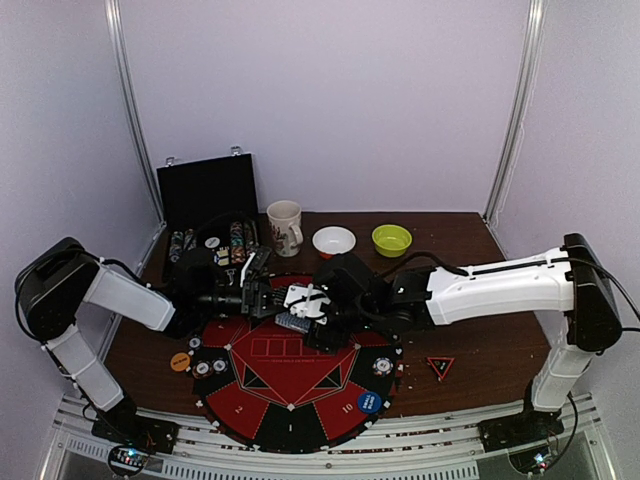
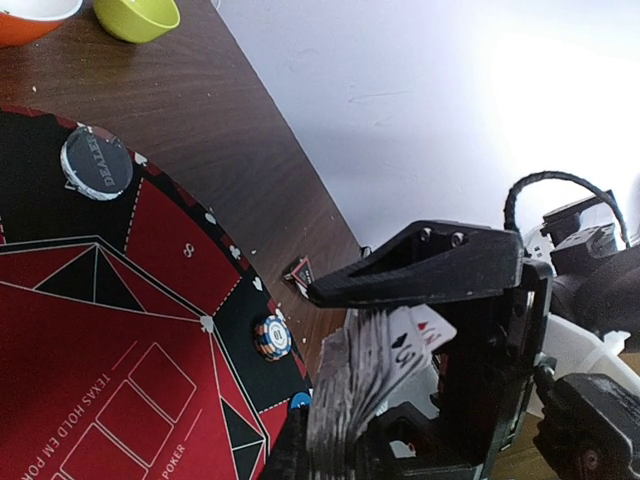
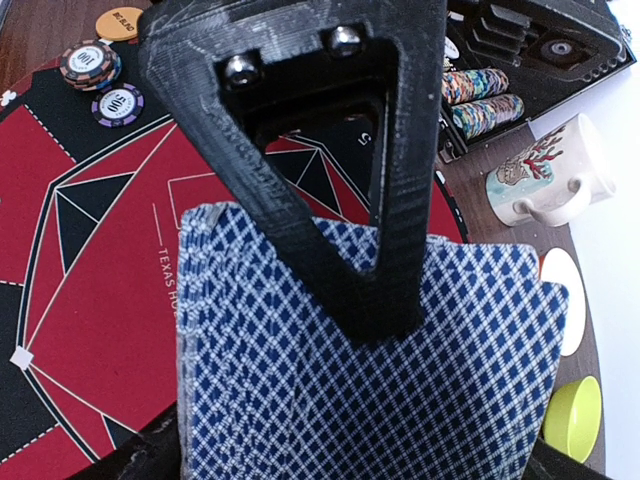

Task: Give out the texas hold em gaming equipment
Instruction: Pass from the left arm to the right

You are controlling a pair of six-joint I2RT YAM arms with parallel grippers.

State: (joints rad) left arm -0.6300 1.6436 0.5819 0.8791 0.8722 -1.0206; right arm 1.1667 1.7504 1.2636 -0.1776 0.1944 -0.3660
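Observation:
A deck of blue diamond-backed playing cards (image 1: 291, 322) hangs over the far part of the round mat (image 1: 290, 420), held between both grippers. My left gripper (image 1: 262, 298) is shut on the deck's edges; the left wrist view shows the deck (image 2: 365, 375) edge-on between its jaws (image 2: 316, 368). My right gripper (image 1: 308, 312) is shut on the cards, its upper finger (image 3: 372, 240) pressed on the top card's back (image 3: 330, 400); its lower finger is hidden. Striped chips (image 1: 210, 368), another chip (image 1: 383, 365), a blue disc (image 1: 369, 402), an orange disc (image 1: 180, 361) and a triangle marker (image 1: 440, 366) lie around the mat.
An open black case (image 1: 208, 195) with rows of chips (image 1: 237, 240) stands at the back left. A mug (image 1: 285, 227), a white bowl (image 1: 334, 241) and a green bowl (image 1: 391, 239) stand behind the mat. A dealer button (image 2: 96, 165) lies on the mat's rim.

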